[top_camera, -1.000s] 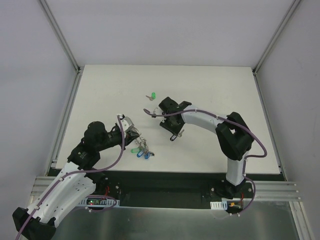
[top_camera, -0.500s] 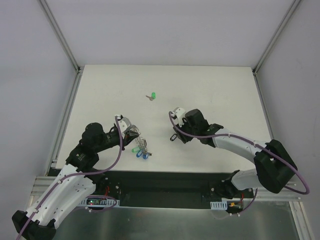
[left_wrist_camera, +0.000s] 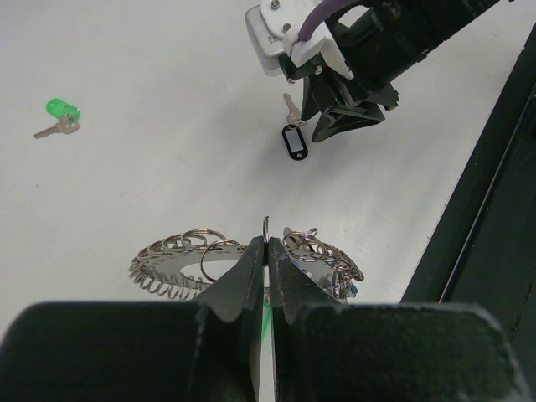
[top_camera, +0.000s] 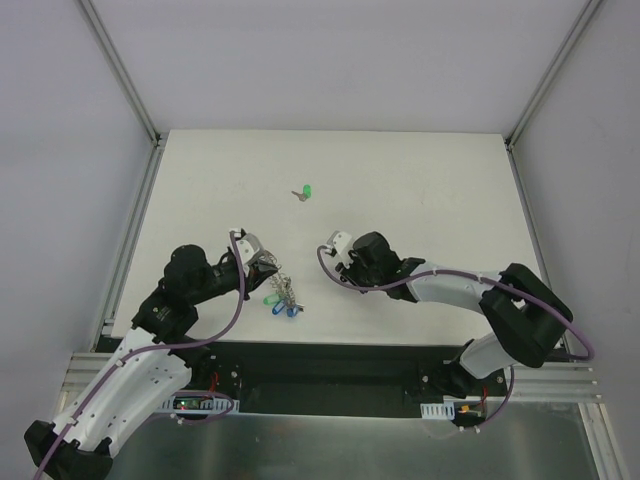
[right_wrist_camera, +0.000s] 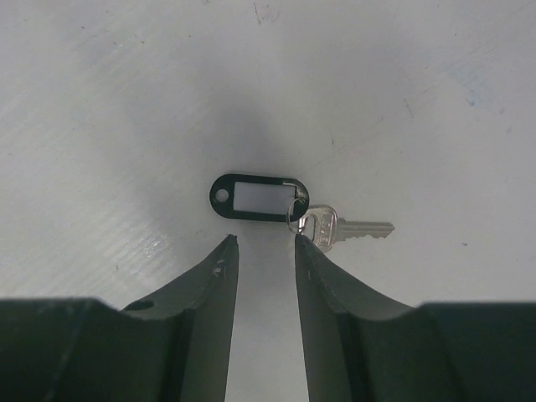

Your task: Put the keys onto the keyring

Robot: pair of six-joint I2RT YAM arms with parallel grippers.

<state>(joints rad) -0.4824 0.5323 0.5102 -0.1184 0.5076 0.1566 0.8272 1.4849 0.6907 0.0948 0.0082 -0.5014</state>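
Observation:
The keyring is a flat grey ring with wire loops, hanging near the front left. My left gripper is shut on one upright wire loop at its rim. A green key and two blue keys hang on it. A key with a black tag lies flat just ahead of my right gripper, which is open and low over the table, holding nothing. Another green key lies loose farther back.
Metal frame rails run along the table's left and right sides. A black rail borders the near edge. My right arm stretches low across the table's front right.
The right gripper stayed near the black-tagged key and turned. The left gripper and keyring have stayed put.

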